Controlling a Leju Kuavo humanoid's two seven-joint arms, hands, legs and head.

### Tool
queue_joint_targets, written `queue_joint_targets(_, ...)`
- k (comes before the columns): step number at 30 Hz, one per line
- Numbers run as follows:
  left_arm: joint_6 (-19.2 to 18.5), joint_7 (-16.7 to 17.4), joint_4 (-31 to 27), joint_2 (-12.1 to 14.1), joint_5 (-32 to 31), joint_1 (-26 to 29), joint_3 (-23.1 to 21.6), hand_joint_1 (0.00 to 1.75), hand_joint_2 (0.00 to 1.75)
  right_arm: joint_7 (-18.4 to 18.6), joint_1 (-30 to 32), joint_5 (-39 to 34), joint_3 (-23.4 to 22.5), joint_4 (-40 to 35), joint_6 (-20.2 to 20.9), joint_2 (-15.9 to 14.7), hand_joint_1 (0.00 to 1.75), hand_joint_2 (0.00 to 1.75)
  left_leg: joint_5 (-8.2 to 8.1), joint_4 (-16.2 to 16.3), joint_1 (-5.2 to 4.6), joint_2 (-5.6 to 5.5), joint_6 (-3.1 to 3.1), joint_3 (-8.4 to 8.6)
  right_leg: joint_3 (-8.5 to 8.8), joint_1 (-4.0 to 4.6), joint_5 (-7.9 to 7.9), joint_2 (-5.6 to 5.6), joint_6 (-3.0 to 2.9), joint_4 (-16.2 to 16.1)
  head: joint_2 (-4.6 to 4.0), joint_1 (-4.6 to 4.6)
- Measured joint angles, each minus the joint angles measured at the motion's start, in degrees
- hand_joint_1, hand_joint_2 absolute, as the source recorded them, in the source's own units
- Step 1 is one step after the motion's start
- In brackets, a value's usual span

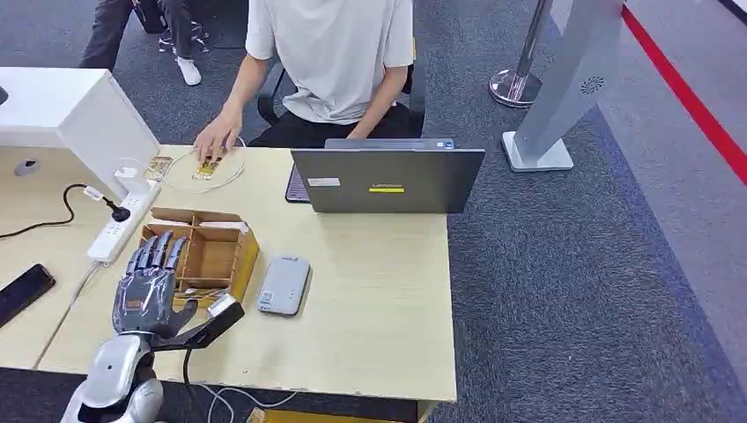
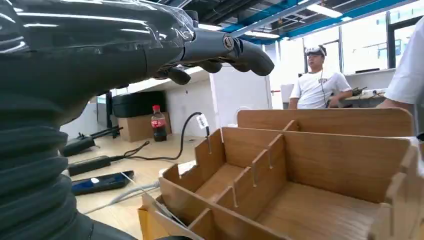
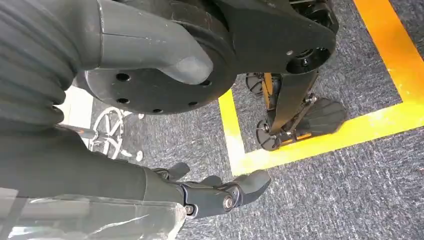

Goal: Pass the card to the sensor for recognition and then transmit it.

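Nearest to you, your left hand [image 1: 150, 286] hovers over the near left part of the wooden table [image 1: 379, 300], its fingers [image 1: 159, 251] stretched out flat and apart above the near-left corner of the wooden divider box [image 1: 207, 251], with the thumb splayed toward the grey sensor [image 1: 284, 285]; it holds nothing. The small pale piece [image 1: 224, 306] right by the thumb tip, between the box and the sensor, is the wrist camera on your hand's black bracket, not the card. From the left wrist you look into the box's empty slotted compartments [image 2: 280, 200]. Your right hand [image 3: 220, 192] hangs down over grey carpet with yellow floor tape, fingers stretched out open with nothing in them. The sensor lies flat just right of the box. To the left, a white power strip [image 1: 119, 225] runs along the table and a dark phone [image 1: 22, 291] lies beside it. Farther off, a laptop [image 1: 388, 179] stands open with its back toward you, and a seated person's hand [image 1: 214, 139] rests on small items at the far edge.
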Motion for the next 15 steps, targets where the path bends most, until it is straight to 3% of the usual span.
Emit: queue_joint_targets(15, -1.2, 1.5, 0.9, -0.5, 0.4, -0.8, -2.1, 0.00, 1.75, 0.1, 0.0, 1.3, -0.2, 0.0, 0.1, 0.0, 0.00, 1.75, 0.00, 0.0, 0.00, 0.01, 0.00, 0.00, -0.01, 0.00, 0.00, 0.01, 0.00, 0.0, 0.00, 0.00)
